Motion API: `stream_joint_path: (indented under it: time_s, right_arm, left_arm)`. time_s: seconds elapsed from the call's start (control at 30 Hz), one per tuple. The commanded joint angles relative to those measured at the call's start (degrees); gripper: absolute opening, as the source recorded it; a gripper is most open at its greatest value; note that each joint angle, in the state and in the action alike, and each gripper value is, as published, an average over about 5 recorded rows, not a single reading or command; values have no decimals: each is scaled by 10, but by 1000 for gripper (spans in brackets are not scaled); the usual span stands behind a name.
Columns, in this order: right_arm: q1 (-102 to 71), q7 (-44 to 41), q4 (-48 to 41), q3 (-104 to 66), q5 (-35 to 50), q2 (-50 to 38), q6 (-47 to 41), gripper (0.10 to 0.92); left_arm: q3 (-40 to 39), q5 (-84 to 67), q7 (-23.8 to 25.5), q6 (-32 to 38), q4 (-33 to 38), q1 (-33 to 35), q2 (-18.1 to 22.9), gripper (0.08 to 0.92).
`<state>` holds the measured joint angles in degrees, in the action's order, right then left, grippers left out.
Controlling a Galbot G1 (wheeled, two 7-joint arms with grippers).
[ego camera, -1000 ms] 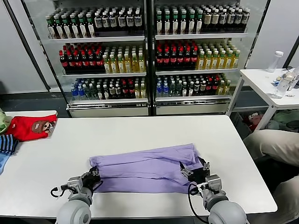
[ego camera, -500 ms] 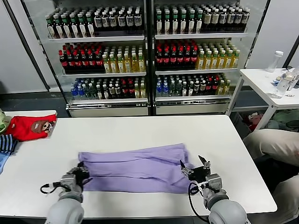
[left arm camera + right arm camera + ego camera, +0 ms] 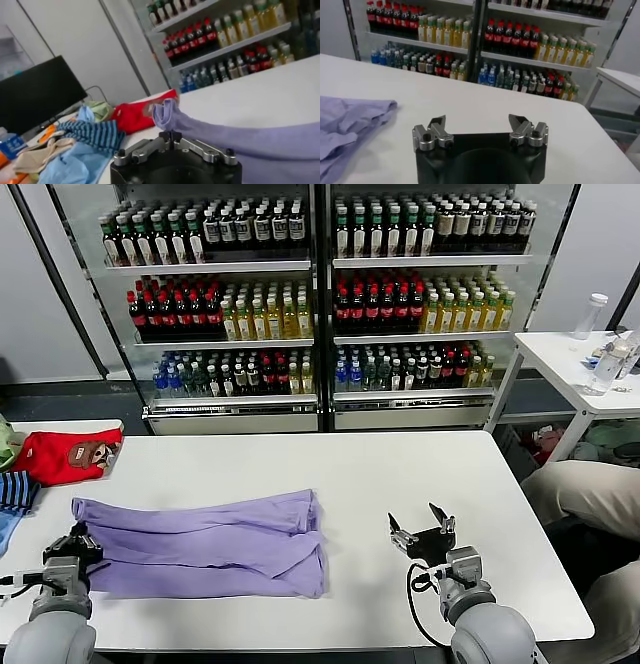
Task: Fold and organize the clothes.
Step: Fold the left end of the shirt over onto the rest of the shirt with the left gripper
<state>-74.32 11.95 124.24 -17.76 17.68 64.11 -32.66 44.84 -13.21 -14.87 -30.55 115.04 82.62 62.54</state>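
The lavender T-shirt (image 3: 200,542) lies folded into a long band on the white table (image 3: 300,464), left of centre, plain side up. My left gripper (image 3: 78,537) is shut on the shirt's left end; in the left wrist view the gripper (image 3: 170,136) pinches a lifted corner of the cloth (image 3: 167,112). My right gripper (image 3: 420,524) is open and empty over bare table to the right of the shirt; in its wrist view the gripper (image 3: 477,122) has the shirt's right end (image 3: 350,120) off to one side.
A red garment (image 3: 70,454) and striped blue clothes (image 3: 15,494) lie at the table's left edge. Drink coolers (image 3: 320,304) stand behind. A small white side table (image 3: 580,364) with bottles stands at the right, near a person's leg (image 3: 590,494).
My left gripper has dragged the shirt's left end far to the left, sliding the whole shirt leftward. My right gripper has stayed open as the shirt's right end slid away from it.
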Motion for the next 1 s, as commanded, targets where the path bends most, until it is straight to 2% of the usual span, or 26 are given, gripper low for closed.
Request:
stream_joint_path:
  time_s: [0.03, 0.2, 0.4, 0.8, 1.0]
  right_arm:
    - [-4, 0, 8, -11, -1, -2, 0, 823]
    - [-3, 0, 10, -13, -3, -2, 0, 823]
    - [-5, 0, 12, -18, -7, -3, 0, 823]
    - [-5, 0, 9, -19, -11, 1, -3, 823]
    - [-4, -1, 9, -17, -14, 4, -4, 823]
  left_arm:
    - [-119, -134, 48, -28, 158, 16, 42, 85]
    - [-220, -132, 46, -29, 153, -25, 79, 85]
    - [-276, -128, 45, -29, 102, -80, 119, 85]
    - [-306, -127, 34, -30, 33, -151, 165, 85]
    - [-316, -111, 27, -29, -37, -177, 185, 86]
